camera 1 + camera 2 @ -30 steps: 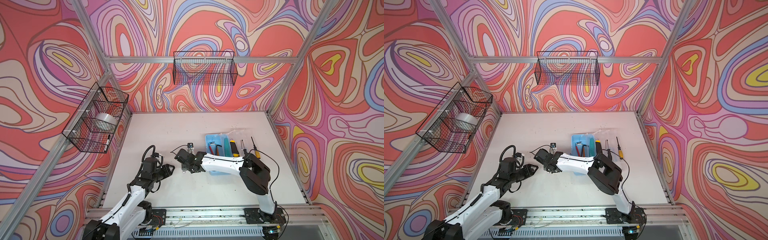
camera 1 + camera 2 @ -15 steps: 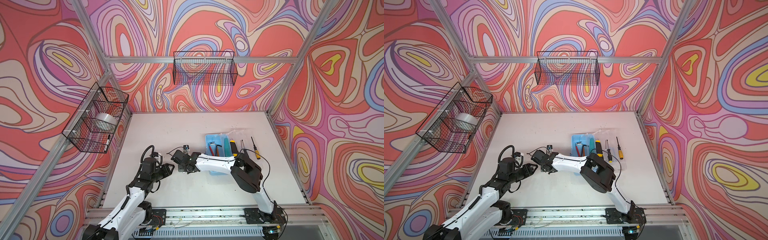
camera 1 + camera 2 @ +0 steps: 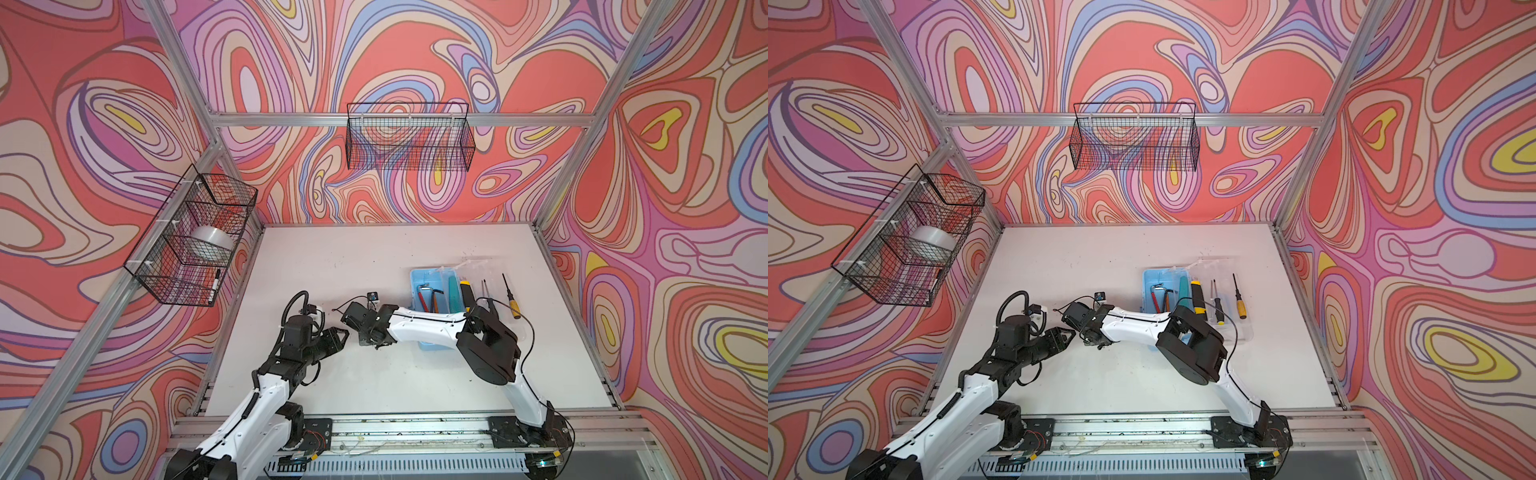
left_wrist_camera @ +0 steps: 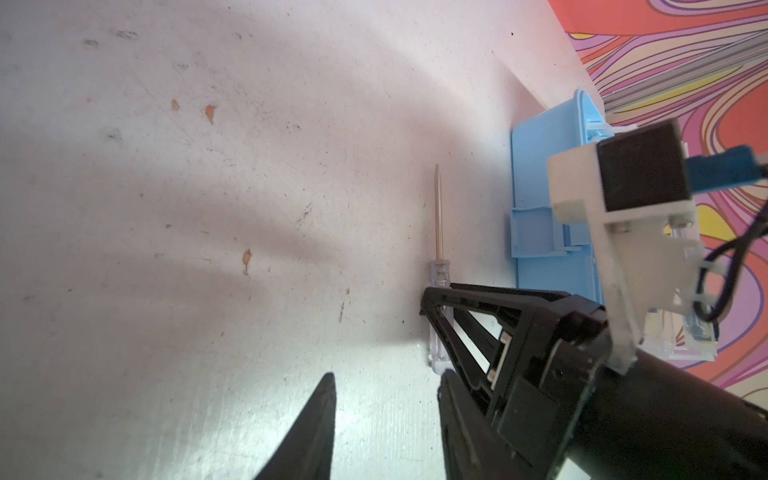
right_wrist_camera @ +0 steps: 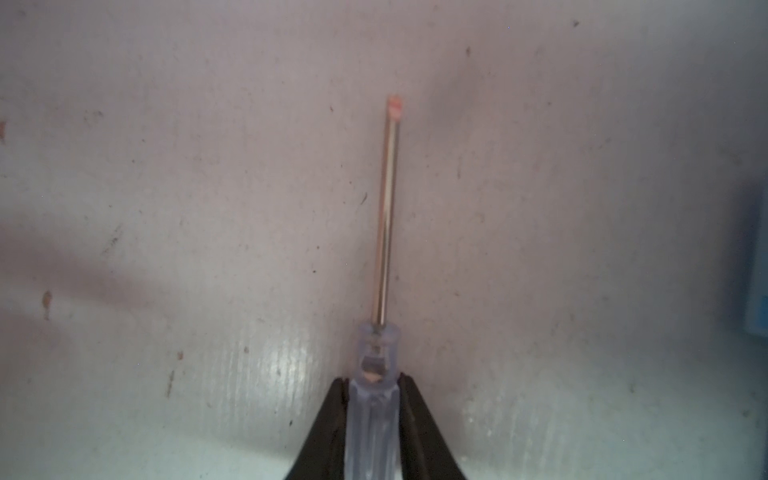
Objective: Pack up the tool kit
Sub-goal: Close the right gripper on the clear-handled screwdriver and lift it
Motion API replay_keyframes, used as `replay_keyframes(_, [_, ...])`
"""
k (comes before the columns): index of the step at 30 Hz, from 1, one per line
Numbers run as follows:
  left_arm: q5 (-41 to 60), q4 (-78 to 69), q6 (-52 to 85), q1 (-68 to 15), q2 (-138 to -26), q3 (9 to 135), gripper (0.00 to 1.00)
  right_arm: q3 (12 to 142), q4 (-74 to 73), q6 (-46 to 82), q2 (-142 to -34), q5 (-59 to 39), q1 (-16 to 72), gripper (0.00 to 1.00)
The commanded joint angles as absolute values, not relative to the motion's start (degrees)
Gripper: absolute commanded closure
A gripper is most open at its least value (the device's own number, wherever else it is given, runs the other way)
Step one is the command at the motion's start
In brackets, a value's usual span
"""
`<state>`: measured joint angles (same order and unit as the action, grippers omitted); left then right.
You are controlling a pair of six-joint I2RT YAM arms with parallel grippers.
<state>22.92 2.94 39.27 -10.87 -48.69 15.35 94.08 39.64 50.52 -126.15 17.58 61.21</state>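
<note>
My right gripper (image 5: 374,386) is shut on the clear handle of a small screwdriver (image 5: 386,216), whose steel shaft points away over the white table. The left wrist view shows that screwdriver (image 4: 438,220) low at the table surface, next to the light-blue box (image 4: 536,174). My left gripper (image 4: 388,376) is open and empty, close beside the right gripper (image 3: 368,337). In both top views the box (image 3: 415,282) holds hex keys (image 3: 428,297) and a teal knife (image 3: 453,291). A yellow-black knife (image 3: 467,291) and two screwdrivers (image 3: 513,303) lie to its right.
A black wire basket (image 3: 191,241) on the left wall holds a tape roll and a marker. Another wire basket (image 3: 409,143) hangs on the back wall. The box's clear lid (image 3: 478,266) lies open to the right. Aluminium rails edge the table.
My right gripper has closed on the clear screwdriver handle, and the right arm's elbow has swung left. The left arm has hardly moved.
</note>
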Motion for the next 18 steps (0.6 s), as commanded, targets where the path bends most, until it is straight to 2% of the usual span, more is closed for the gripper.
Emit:
replay_keyframes(1, [22.54,2.65,39.38,-10.64,-49.39,14.94,0.59,94.66,41.53,50.20,-127.65,18.50,61.60,0.81])
replay_keyframes(4, [22.78,2.58,39.29,-10.71,-49.79,14.96,0.59,93.75,40.50,47.95,-127.06,18.26,61.59,0.83])
replay_keyframes(7, [23.16,2.33,39.04,-10.64,-49.92,15.01,0.59,90.88,36.79,45.48,-125.14,17.98,61.60,0.98])
replay_keyframes(8, [23.37,2.24,39.02,-10.72,-50.00,15.03,0.59,90.01,36.18,45.22,-124.50,17.90,61.59,1.00])
replay_keyframes(14, [23.87,1.71,38.94,-10.68,-50.54,15.11,0.60,90.03,36.87,41.60,-121.64,18.76,61.52,1.00])
replay_keyframes(18, [23.85,2.28,38.70,-10.70,-49.88,15.05,0.60,86.13,35.59,36.10,-114.43,21.51,61.43,1.00])
